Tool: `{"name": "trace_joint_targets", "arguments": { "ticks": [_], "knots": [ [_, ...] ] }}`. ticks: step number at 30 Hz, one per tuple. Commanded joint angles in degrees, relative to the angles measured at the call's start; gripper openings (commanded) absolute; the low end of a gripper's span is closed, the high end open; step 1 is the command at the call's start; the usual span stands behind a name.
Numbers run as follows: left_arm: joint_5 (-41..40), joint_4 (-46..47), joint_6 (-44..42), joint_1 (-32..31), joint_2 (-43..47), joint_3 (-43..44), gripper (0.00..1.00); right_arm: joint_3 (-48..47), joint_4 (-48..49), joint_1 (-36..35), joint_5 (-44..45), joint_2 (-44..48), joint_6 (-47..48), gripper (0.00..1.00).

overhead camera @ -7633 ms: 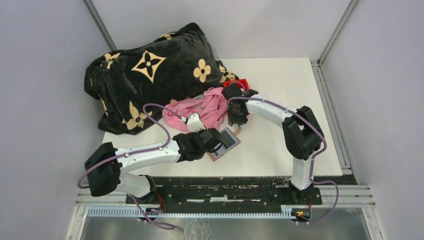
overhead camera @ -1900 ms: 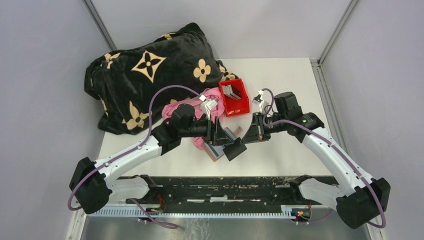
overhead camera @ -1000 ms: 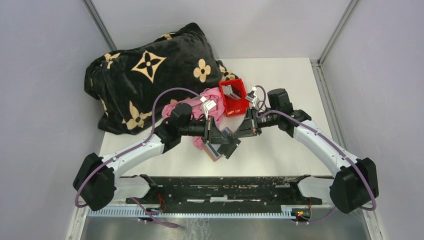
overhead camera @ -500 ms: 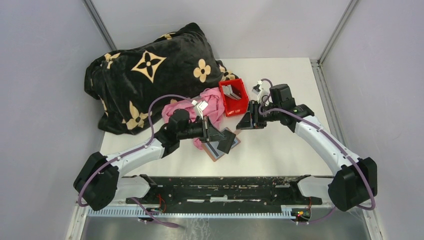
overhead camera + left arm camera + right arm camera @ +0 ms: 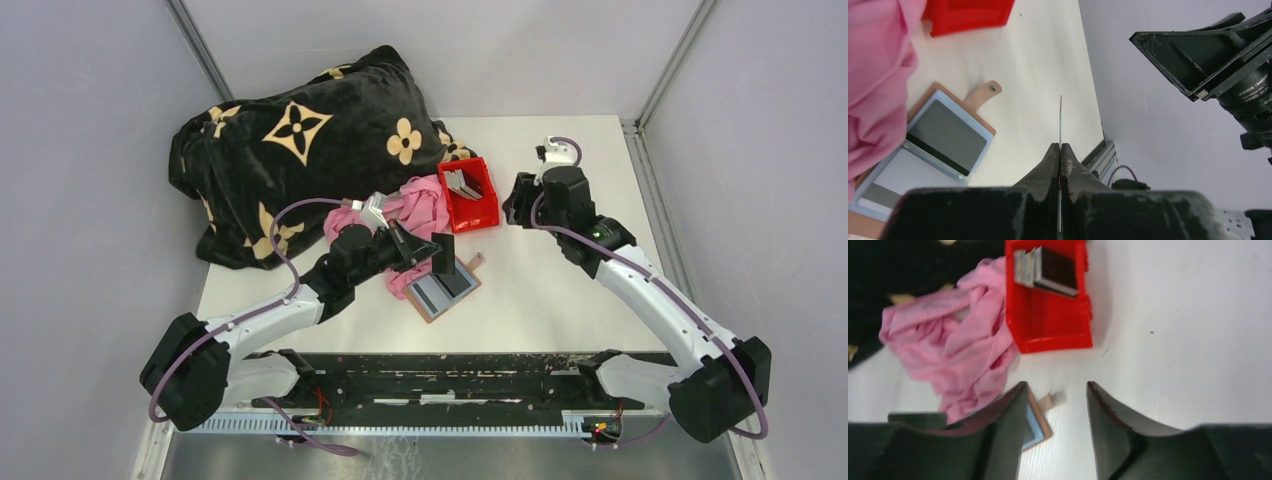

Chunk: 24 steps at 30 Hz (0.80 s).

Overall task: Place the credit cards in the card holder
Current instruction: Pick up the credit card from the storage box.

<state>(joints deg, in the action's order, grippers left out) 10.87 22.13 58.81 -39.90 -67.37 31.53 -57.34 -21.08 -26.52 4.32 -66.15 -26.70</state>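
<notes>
Currently your left arm reaches from its base toward the middle of the table [image 5: 560, 290], forearm low and wrist turned so the left gripper [image 5: 1060, 150] points out over the white surface. Its fingers are pressed tight together on a thin card [image 5: 1060, 120] that stands out beyond the tips, above the table and over the far edge of the card holder [image 5: 975, 100]. The holder lies open and flat near the front edge, with a light blue card [image 5: 945, 135] and a grey card [image 5: 898, 180] on its inner faces. Your right arm rises from its base and bends back toward the far side, with the right gripper [image 5: 1054, 410] in the air just right of the red bin [image 5: 1050, 342]. Its fingers are spread apart with nothing between them. More cards [image 5: 1045, 267] stand on edge at the far end of the bin. Your left wrist camera sees the held card edge-on only, so its face cannot be read there. The pink cloth [image 5: 878, 75] lies against the holder's far left edge. From the right wrist the picture is blurred and a finger hides most of the holder. You cannot count the cards in the bin. The black blanket [image 5: 300, 150] fills the far left corner.
</notes>
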Motion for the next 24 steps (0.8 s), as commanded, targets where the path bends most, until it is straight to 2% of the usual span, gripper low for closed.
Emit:
{"name": "trace_joint_targets", "arguments": {
  "ticks": [1,3,4,7,10,14,16,21,24],
  "knots": [
    [-8.08,2.08,1.41,-0.18,2.12,0.91,0.03,-4.16,8.29,-0.21,19.99,-2.92,4.07,0.67],
    [-8.53,1.47,0.39,-0.17,1.93,1.9,0.03,-4.69,10.58,0.26,24.92,-4.74,1.43,0.93],
    [-8.55,1.28,-0.06,-0.18,1.63,2.28,0.03,-5.3,10.39,0.56,26.85,-5.5,-0.99,0.99],
    [-8.8,1.24,-0.78,-0.19,0.88,3.08,0.03,-6.93,8.37,2.02,25.29,-7.23,-3.03,1.0],
    [-9.8,2.03,-0.68,-0.12,0.76,2.95,0.03,-7.89,7.3,2.19,19.87,-9.39,-0.8,0.86],
    [-11.05,3.04,-0.29,-0.1,0.01,2.59,0.03,-9.25,4.37,2.21,2.57,-12.03,1.84,0.57],
    [-10.93,4.42,0.17,-0.09,-0.72,2.26,0.03,-9.25,3.61,2.18,-4.6,-12.95,0.7,0.47],
    [-10.17,9.94,3.03,0.14,-3.05,0.51,0.03,-7.85,4.03,2.03,-17.58,-13.43,-3.62,0.51],
    [-9.25,12.79,4.16,0.5,-4.57,0.17,0.03,-5.63,6.25,1.72,-21.13,-12.33,-5.38,0.54]
  ]
}}
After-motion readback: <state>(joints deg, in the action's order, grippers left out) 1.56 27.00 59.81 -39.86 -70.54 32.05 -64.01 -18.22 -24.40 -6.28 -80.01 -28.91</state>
